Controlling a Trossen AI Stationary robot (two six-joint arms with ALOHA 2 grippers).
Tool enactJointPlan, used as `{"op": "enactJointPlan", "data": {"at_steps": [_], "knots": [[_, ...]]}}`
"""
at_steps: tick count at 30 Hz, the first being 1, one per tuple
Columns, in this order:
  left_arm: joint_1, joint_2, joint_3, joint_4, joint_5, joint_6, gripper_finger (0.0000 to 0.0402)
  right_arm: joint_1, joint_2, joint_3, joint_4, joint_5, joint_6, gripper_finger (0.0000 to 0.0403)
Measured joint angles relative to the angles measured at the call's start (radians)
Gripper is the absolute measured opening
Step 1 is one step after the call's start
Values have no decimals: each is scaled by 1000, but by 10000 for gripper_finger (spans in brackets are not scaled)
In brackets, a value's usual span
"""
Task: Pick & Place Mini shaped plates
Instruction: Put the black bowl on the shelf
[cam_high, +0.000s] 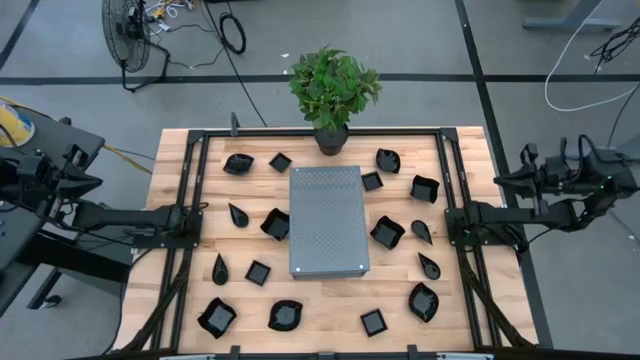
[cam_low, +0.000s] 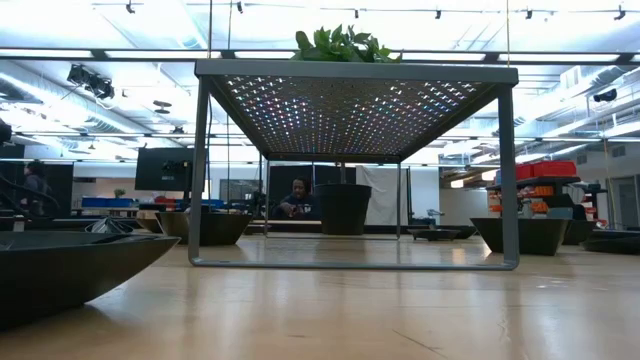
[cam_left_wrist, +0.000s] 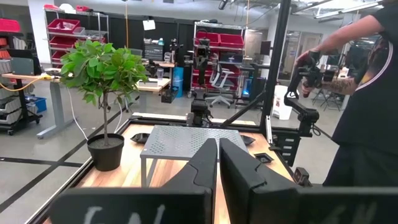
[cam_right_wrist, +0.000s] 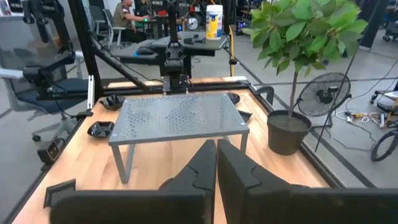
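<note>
You had the left hand (cam_left_wrist: 217, 163) parked at the left edge of the light wooden slatted tabletop (cam_high: 462, 328), its two dark fingers pressed together and holding nothing, well apart from every dish. On the left half, the small glossy black mini shaped plates (cam_high: 238, 163) lay scattered singly on the wood: a rounded one and a square one near the far edge, a teardrop and a square one beside the slab, another teardrop and a square below them, and two wavy-edged ones near the front edge.

In the middle stood the large grey perforated rectangular metal slab (cam_high: 328, 220) on its four thin legs, with no plate on top. Just behind it stood the green leafy plant in a black pot (cam_high: 333, 88).

On the right half, more black plates lay spread out the same way, from the far corner down to the front edge, none touching the slab.

The right hand (cam_right_wrist: 216, 163) sat at the right edge, fingers closed against each other and empty. In the left wrist view a person in a dark shirt (cam_left_wrist: 365, 112) stood by the right arm.
</note>
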Motion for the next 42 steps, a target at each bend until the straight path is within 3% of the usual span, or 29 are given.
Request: {"op": "enactJointPlan", "data": {"at_steps": [20, 35, 42], "knots": [[0, 0, 0, 0, 0, -1, 23, 0, 106, -46, 4, 0, -27, 20], [0, 0, 0, 0, 0, 0, 23, 0, 312, -45, 4, -38, -131, 20], [0, 0, 0, 0, 0, 0, 23, 0, 409, 19, 5, -38, -161, 20]]}}
